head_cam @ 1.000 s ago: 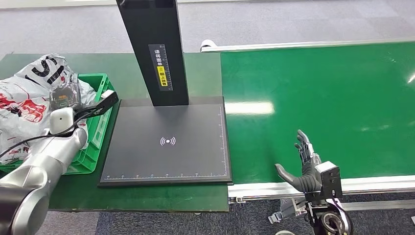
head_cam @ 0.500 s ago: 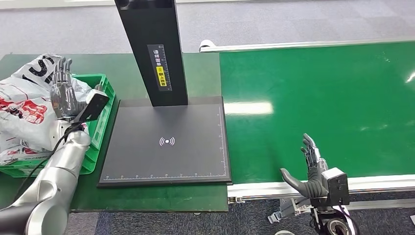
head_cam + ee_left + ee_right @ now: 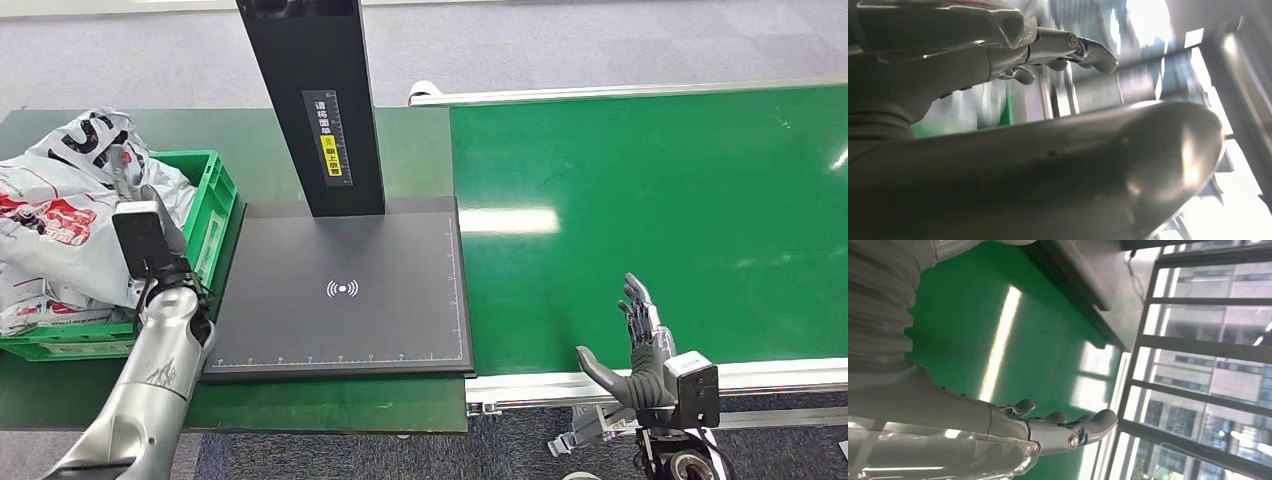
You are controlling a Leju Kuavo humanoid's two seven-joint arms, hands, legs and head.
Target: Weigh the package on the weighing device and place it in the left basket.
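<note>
You are drawing the left hand point(image 3: 140, 205), its fingers apart and holding nothing, away from the package point(image 3: 60, 230) lying just beyond it in the basket point(image 3: 205, 225); lift clear first.

This is looking like a parcel-sorting station in a logistics or warehouse test space. A wide green conveyor belt point(image 3: 650, 220) with metal side rails is running beside a black weighing platform point(image 3: 340, 300) with a tall black scanner column point(image 3: 310, 100), and a green plastic crate point(image 3: 205, 235) is sitting piled with printed poly-mailer bags point(image 3: 60, 215). Grey carpet point(image 3: 600, 40) is covering the floor, and large windows point(image 3: 1208, 350) are facing office buildings.
</note>
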